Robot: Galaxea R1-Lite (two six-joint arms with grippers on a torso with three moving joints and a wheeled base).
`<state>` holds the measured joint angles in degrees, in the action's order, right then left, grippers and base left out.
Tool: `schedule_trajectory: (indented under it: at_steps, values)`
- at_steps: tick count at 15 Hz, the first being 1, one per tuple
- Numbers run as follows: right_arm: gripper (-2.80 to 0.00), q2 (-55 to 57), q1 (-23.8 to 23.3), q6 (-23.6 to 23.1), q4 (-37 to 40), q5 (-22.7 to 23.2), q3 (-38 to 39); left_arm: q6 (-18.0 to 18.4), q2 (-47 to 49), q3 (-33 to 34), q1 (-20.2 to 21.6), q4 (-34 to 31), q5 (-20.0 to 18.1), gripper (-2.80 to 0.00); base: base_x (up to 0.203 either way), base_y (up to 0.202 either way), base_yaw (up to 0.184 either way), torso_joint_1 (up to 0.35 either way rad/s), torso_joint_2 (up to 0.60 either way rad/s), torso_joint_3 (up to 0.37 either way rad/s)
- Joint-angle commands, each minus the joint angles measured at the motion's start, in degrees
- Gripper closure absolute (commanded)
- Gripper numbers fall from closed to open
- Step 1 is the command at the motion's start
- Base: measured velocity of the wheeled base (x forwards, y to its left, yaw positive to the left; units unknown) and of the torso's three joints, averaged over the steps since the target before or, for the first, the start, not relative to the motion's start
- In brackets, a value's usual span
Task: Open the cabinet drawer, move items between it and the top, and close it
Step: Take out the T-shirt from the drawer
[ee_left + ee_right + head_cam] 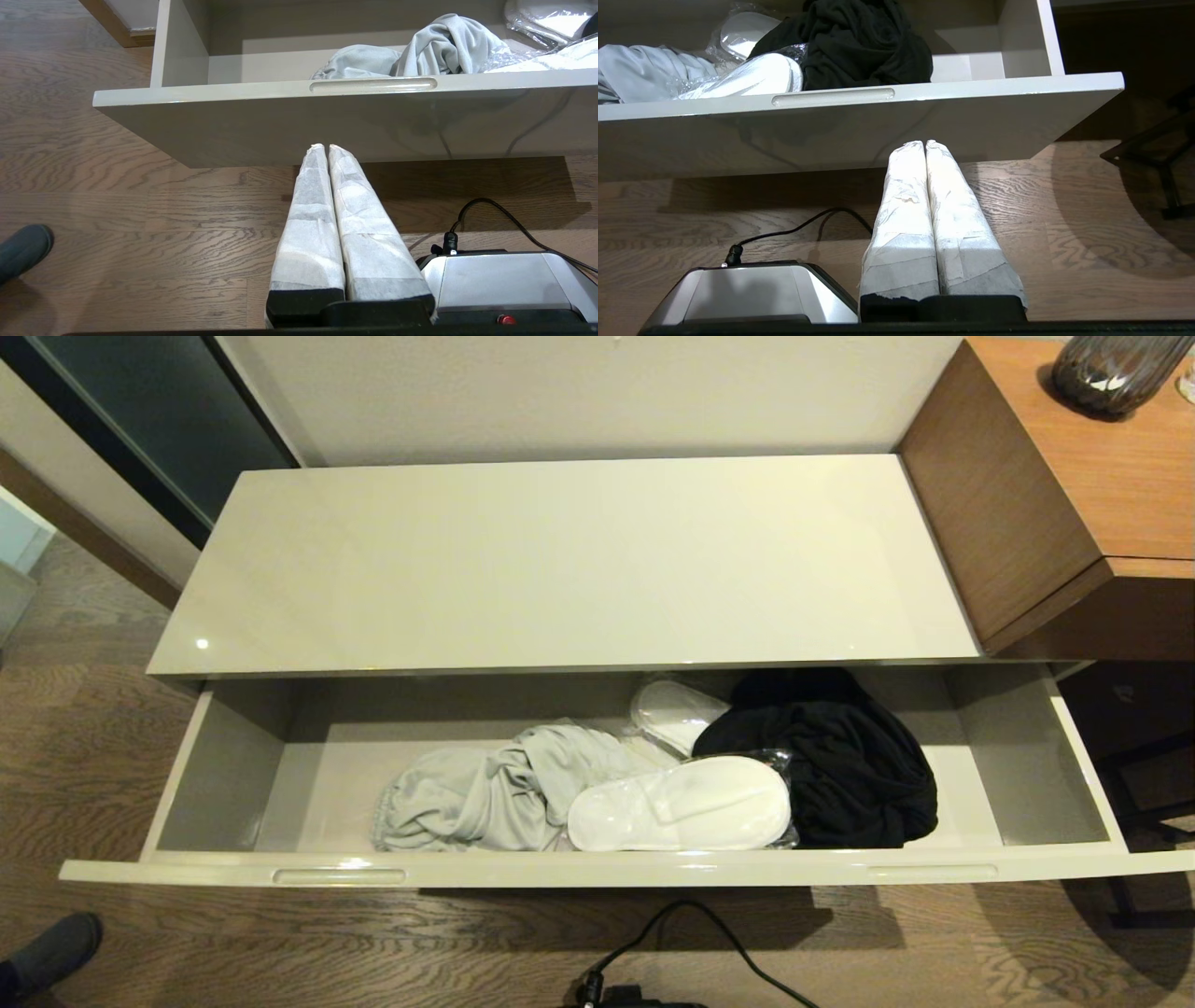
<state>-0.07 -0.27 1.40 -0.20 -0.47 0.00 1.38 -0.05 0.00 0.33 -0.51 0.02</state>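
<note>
The cream-beige cabinet drawer stands pulled out below the glossy top, which is bare. Inside lie a light grey garment, a black garment and white slippers in clear sleeves, one further back. My left gripper hangs shut and empty, low in front of the drawer front, below its left handle slot. On the other side my right gripper is also shut with nothing in it, below the right handle slot. Neither arm shows in the head view.
A taller brown wood-grain unit with a dark vase stands at the right. A black cable runs over the wood floor from my base. A grey shoe is at the left floor edge.
</note>
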Motion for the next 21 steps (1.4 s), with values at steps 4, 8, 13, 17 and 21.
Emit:
schedule_trajectory:
  at_steps: [4,8,13,17,21]
  values:
    - [0.0,0.0,0.0,-0.8,6.7,-0.1,-8.6,-0.1,0.1,0.0,0.0,0.0,0.1,0.0,0.0,0.0,0.0,0.0,0.0,0.0]
    - [0.0,0.0,0.0,-0.8,23.3,3.3,-26.2,0.0,0.1,0.0,0.0,0.0,0.0,0.0,0.0,0.0,0.0,0.0,0.0,0.0]
    - [0.0,4.0,0.0,-1.2,27.1,3.2,-37.0,-0.1,0.1,0.0,0.0,0.0,0.1,0.0,0.0,0.0,0.0,0.0,0.0,0.0]
    - [0.0,21.0,-0.2,3.4,24.5,2.6,-51.6,-0.1,0.1,0.0,0.0,0.0,0.1,0.0,0.0,0.0,0.0,0.0,0.0,0.0]
    - [0.0,42.2,0.0,5.6,29.0,4.7,-59.0,-0.1,0.1,0.0,0.0,0.0,0.1,0.0,0.0,0.0,0.0,0.0,0.0,0.0]
